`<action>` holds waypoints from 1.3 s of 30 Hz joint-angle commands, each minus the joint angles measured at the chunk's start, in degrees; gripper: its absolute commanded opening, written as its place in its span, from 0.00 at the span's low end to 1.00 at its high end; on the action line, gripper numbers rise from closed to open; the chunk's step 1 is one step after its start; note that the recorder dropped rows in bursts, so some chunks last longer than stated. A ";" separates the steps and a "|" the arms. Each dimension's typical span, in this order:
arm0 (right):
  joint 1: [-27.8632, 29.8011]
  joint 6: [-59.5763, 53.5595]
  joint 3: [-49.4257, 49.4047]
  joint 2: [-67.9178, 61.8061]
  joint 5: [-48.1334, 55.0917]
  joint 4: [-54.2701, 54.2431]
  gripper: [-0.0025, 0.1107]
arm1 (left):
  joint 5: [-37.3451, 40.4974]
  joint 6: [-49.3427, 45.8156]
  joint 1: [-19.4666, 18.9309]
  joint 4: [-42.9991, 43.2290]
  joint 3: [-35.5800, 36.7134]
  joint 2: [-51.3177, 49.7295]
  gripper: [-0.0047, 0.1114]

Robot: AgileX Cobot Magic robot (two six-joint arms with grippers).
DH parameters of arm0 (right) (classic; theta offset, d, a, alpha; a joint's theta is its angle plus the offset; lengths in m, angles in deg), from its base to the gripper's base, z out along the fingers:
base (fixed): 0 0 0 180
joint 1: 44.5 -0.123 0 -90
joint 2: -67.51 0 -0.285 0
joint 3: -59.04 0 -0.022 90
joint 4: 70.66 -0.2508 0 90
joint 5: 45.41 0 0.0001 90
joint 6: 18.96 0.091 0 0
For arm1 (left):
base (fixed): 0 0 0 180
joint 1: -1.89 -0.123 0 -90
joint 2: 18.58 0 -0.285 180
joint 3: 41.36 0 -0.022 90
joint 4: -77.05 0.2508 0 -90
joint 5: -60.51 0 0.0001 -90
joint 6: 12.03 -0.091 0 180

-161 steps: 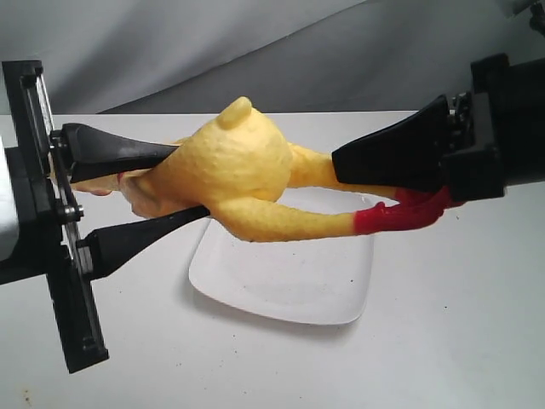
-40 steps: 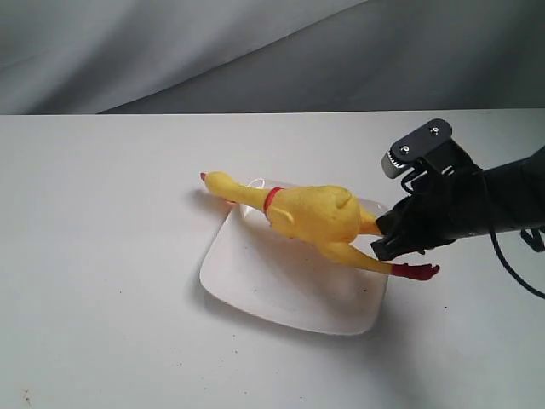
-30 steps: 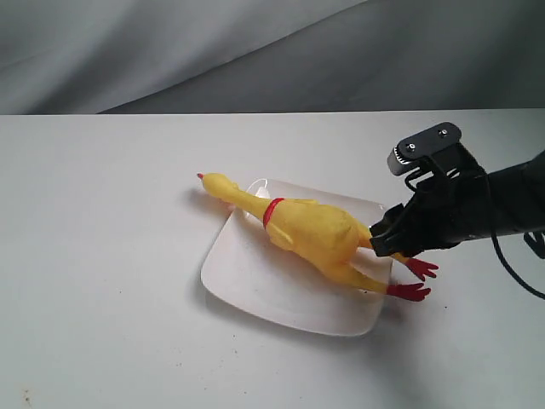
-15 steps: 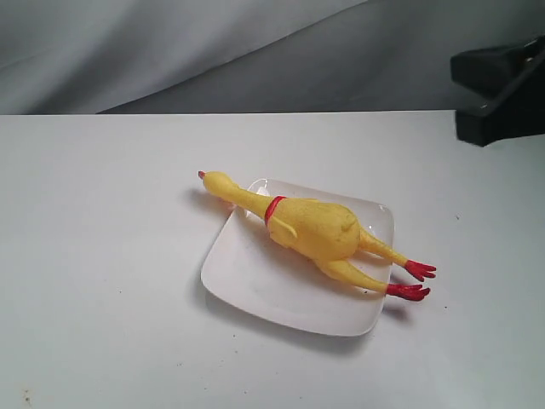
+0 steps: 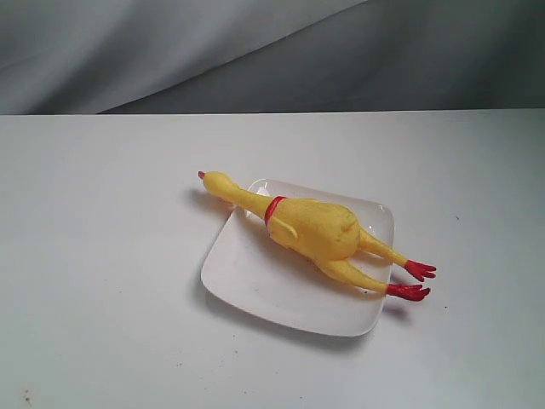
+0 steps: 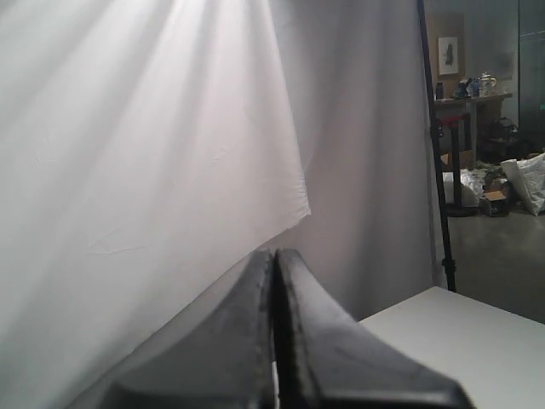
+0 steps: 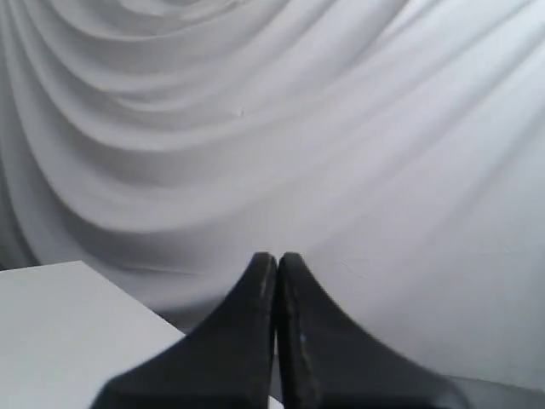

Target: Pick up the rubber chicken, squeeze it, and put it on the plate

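Note:
The yellow rubber chicken (image 5: pixel 313 227) lies on its side across the white square plate (image 5: pixel 255 285). Its head pokes past the plate's far left edge and its red feet (image 5: pixel 412 281) overhang the right edge. No arm shows in the exterior view. My left gripper (image 6: pixel 275 256) is shut with nothing between its fingers, and it faces a white curtain. My right gripper (image 7: pixel 277 257) is also shut and empty, facing draped cloth. Neither wrist view shows the chicken or the plate.
The plate sits on a white table (image 5: pixel 102 256) backed by a grey cloth (image 5: pixel 255 51). In the left wrist view a black stand pole (image 6: pixel 434 153) and a cluttered room lie beyond the table's corner (image 6: pixel 460 328).
The right arm let go of the chicken's legs, drew back to the upper right and has left the exterior view. The chicken settled flat on the plate and has not moved since.

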 commanded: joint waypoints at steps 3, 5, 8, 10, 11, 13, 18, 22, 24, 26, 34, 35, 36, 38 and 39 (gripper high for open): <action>-0.04 1.96 -0.34 5.75 9.60 -0.45 0.02 | 0.71 0.62 0.08 -0.53 0.03 0.26 0.04; -0.04 1.96 -0.34 6.26 9.94 -0.45 0.02 | 0.71 0.62 0.08 -0.53 0.03 0.26 0.04; -0.04 1.96 -0.34 6.26 9.94 -0.45 0.02 | 0.71 0.62 0.08 -0.53 0.03 0.26 0.04; -0.04 1.96 -0.34 6.25 9.84 -0.45 0.02 | 0.71 0.50 0.08 -0.51 0.03 0.26 0.04; -0.04 1.96 -0.34 6.25 9.84 -0.45 0.02 | 0.71 0.50 0.08 -0.51 0.03 0.26 0.04; -0.04 1.96 -0.34 6.25 9.84 -0.45 0.02 | 0.71 0.50 0.08 -0.51 0.03 0.26 0.04; 0.65 6.71 -0.34 6.95 5.33 -1.14 0.02 | 0.71 0.50 0.08 -0.51 0.03 0.26 0.04; 4.62 27.46 -0.34 9.66 4.24 11.88 0.02 | 0.71 0.50 0.08 -0.51 0.03 0.26 0.04; 6.77 37.91 -0.34 11.51 4.72 19.65 0.02 | 0.71 0.50 0.08 -0.51 0.03 0.26 0.04; 8.71 43.88 -0.34 13.32 6.08 26.08 0.02 | 0.71 0.50 0.08 -0.51 0.03 0.26 0.04; 18.38 49.21 -0.34 21.61 16.21 35.39 0.02 | 0.71 0.40 0.08 -0.51 0.03 0.26 0.04; 19.61 50.11 -0.44 22.61 16.50 35.39 0.02 | 0.71 0.40 0.08 -0.51 0.03 0.26 0.04; 20.73 51.66 -0.70 23.59 16.15 35.99 0.02 | 0.71 0.40 0.08 -0.51 0.03 0.26 0.04; 22.35 54.24 -2.21 25.28 13.58 36.25 0.02 | 0.71 0.40 0.08 -0.51 0.03 0.26 0.04; 22.96 55.15 -3.50 26.18 12.09 36.25 0.02 | 0.71 0.40 0.08 -0.51 0.03 0.26 0.04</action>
